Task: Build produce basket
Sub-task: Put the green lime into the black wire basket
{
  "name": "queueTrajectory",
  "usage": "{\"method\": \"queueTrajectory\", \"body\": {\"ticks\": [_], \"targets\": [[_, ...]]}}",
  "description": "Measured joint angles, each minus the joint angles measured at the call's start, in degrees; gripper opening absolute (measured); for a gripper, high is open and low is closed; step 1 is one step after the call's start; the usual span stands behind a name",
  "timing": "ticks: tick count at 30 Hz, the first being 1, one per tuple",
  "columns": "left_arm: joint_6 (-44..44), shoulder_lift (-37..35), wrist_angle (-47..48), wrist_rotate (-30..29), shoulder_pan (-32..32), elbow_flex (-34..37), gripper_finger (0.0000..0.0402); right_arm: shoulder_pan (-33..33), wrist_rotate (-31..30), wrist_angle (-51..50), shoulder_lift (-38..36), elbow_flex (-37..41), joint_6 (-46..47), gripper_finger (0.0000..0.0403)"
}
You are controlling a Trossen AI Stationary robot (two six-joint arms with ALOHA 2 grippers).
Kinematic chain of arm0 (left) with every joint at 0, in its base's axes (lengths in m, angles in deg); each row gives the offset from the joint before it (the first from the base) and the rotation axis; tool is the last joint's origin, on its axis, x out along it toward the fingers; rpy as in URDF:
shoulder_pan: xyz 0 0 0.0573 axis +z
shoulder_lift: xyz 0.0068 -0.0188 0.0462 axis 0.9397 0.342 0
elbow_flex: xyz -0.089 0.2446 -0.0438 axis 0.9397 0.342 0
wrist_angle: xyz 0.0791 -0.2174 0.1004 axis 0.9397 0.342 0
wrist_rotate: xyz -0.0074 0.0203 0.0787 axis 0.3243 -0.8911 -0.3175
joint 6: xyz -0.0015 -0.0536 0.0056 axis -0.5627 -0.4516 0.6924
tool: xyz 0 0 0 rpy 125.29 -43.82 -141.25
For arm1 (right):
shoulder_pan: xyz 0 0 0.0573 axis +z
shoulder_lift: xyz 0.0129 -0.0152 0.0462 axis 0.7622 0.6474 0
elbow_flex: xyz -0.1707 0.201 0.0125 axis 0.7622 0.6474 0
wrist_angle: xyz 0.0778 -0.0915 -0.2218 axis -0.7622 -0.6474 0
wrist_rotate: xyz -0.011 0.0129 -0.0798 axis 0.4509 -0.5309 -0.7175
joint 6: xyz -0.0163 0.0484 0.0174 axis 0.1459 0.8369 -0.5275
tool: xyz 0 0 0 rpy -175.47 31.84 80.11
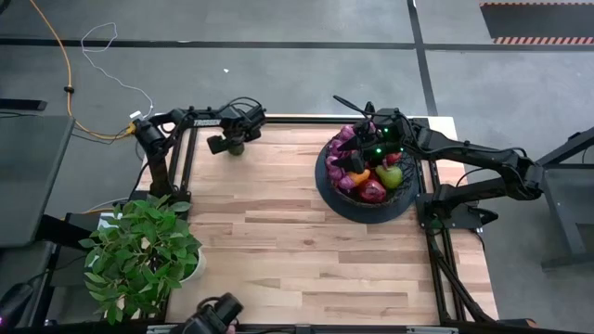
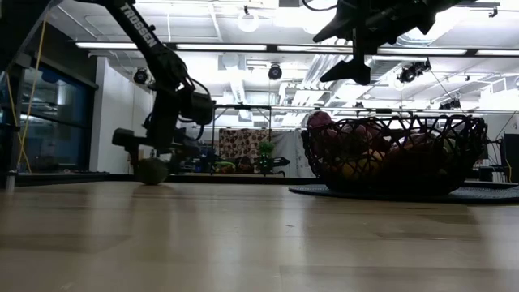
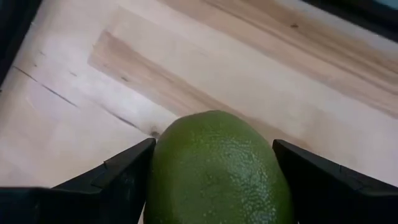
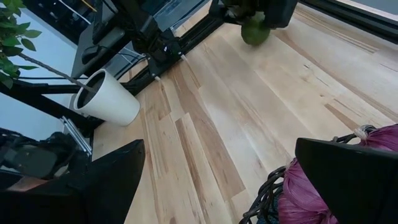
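Note:
My left gripper [image 1: 234, 144] is near the table's far left edge, shut on a green lime [image 3: 217, 168], which also shows in the low view [image 2: 152, 171] close to the tabletop. The black wire basket [image 1: 327, 190] stands at the table's far right on its dark round base and holds a string of purple onion-like bulbs, a red apple [image 1: 372, 191], a green fruit [image 1: 389, 176] and an orange one [image 1: 359, 175]. Hovering open above the basket's far left part is my right gripper [image 1: 364, 139], touching nothing. My left gripper pinches the lime between its two fingers [image 3: 118, 180], one on each of its opposite sides [image 3: 163, 186]. The fingers come from above, pointing down. The lime sits at or just above the wooden tabletop; whether it rests there I cannot tell.
A leafy potted plant [image 1: 139, 255] in a white pot [image 4: 106, 96] stands at the table's near left corner. Bare wood [image 1: 297, 241] stretches between the lime and the basket. Black frame rails [image 1: 436, 250] run along the table's sides.

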Motion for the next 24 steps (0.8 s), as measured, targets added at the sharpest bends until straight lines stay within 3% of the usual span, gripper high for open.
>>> {"method": "queueTrajectory", "body": {"ticks": [10, 18, 24], "targets": [[0.00, 0.10, -1.87, 0.06, -1.33, 0.00, 0.0309, 0.00, -1.63, 0.04, 0.00, 0.00, -0.38, 0.0397], [2.81, 0.08, -1.95, 1.20, -1.32, -0.02, 0.0249, 0.00, -1.99, 0.02, 0.00, 0.00, -0.41, 0.0397], [10.60, -4.29, -2.72, 1.88, -2.31, 0.00, 0.0246, -1.55, -2.07, -0.02, -1.38, -0.92, -2.63, 0.0397]]}}
